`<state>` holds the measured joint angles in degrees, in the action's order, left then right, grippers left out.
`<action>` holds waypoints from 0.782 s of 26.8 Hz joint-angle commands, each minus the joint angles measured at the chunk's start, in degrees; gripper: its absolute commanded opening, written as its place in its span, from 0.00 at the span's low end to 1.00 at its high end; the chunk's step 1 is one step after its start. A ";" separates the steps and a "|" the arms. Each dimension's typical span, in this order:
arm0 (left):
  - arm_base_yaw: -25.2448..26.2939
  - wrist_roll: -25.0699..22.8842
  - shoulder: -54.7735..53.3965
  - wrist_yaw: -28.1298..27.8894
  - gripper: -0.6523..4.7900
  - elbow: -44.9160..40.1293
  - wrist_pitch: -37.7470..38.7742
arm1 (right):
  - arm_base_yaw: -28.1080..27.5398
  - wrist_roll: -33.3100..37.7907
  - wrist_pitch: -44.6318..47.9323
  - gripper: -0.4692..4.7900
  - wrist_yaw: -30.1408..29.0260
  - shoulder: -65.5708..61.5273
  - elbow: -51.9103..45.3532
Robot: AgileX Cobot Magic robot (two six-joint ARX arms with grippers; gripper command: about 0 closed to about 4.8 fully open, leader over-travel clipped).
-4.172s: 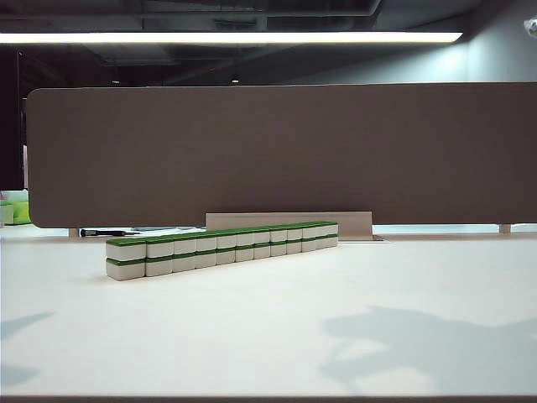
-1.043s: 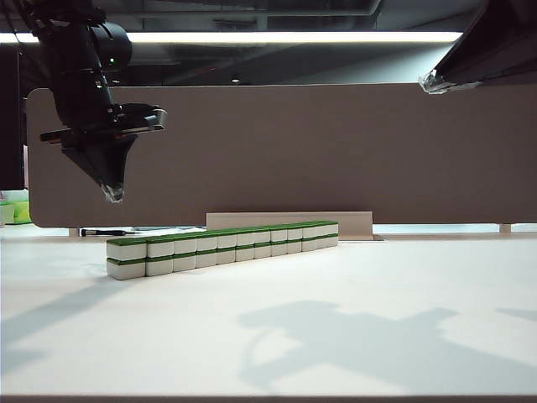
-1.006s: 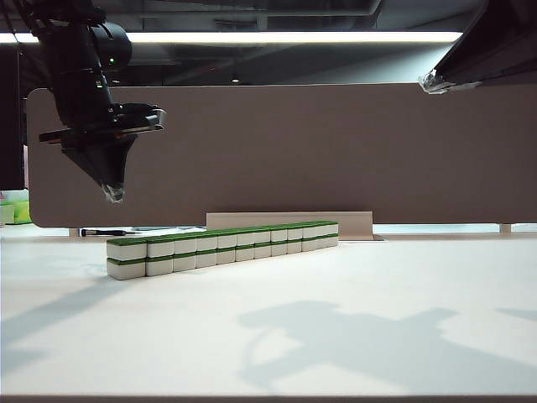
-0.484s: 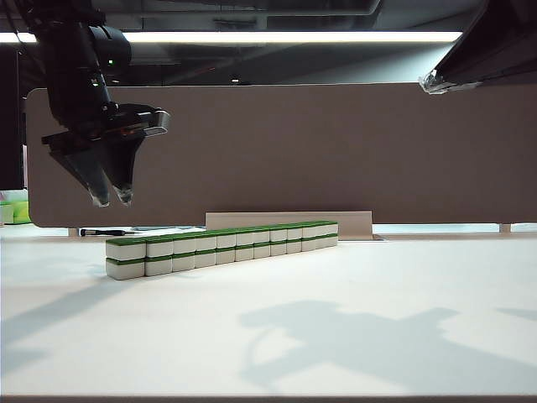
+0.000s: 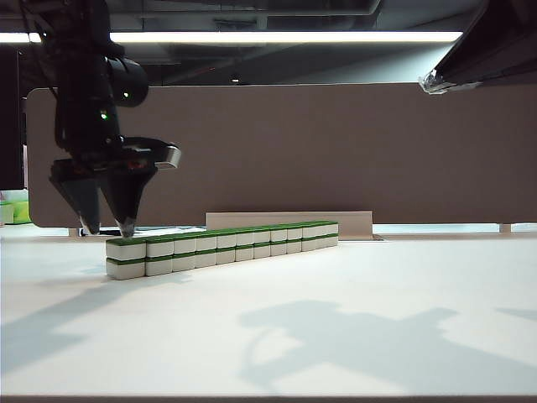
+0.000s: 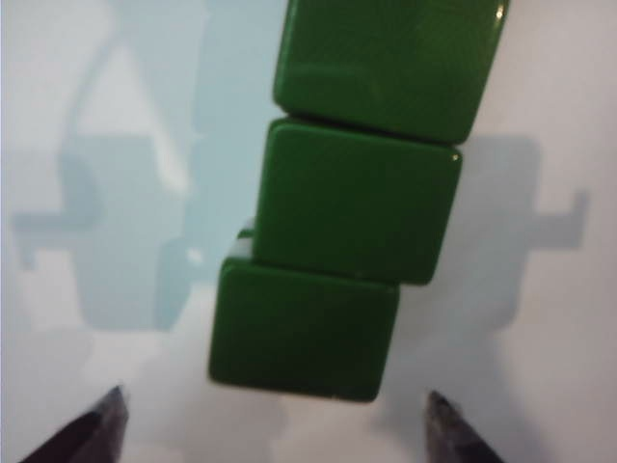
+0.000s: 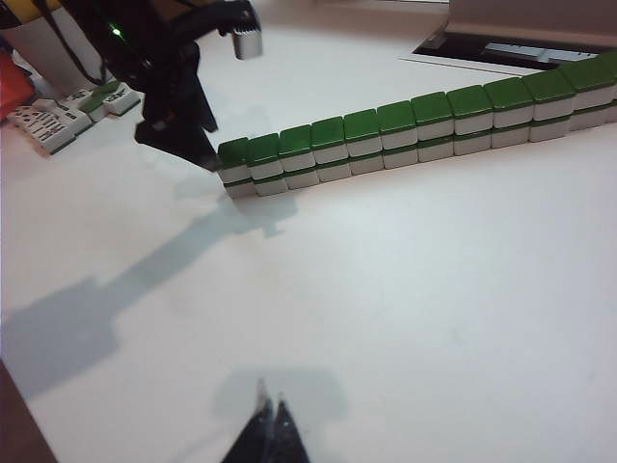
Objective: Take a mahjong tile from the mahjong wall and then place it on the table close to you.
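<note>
The mahjong wall (image 5: 222, 248) is a long row of green-backed white tiles, two high, on the white table (image 5: 336, 336). My left gripper (image 5: 107, 228) points down with its jaws open, the tips just above the wall's left end tile (image 5: 126, 249). In the left wrist view the open left gripper (image 6: 275, 424) has that end tile (image 6: 304, 333) close ahead of it, with nothing between the fingers. The right wrist view shows the wall (image 7: 415, 130) and my right gripper (image 7: 271, 400) shut and empty, high over the table (image 7: 434, 289).
A tall grey-brown partition (image 5: 294, 151) stands behind the wall, with a low beige holder (image 5: 289, 220) at its foot. A small cluster of loose tiles (image 7: 58, 116) lies beyond the left arm. The right arm (image 5: 478, 50) hangs at the upper right.
My left gripper has gone from shut to wide open. It has come down and a little to the right, onto the wall's left end. The right arm has not moved.
</note>
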<state>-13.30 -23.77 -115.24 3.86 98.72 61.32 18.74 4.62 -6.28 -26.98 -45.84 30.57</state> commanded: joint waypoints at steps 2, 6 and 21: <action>-0.66 -0.24 -1.42 -0.20 0.84 -0.07 -1.38 | 0.28 -0.13 0.76 0.09 -0.11 0.07 0.35; -1.20 -0.42 -1.84 -1.29 0.84 -0.07 -2.62 | 0.55 -0.13 0.70 0.09 -0.13 0.07 0.35; -1.70 -2.75 -4.28 -1.51 0.76 -0.07 -3.10 | 0.52 -0.15 0.76 0.09 0.00 -0.04 0.35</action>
<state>-14.96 -25.78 -119.44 2.35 98.63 58.08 19.20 4.62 -6.31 -27.00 -45.91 30.57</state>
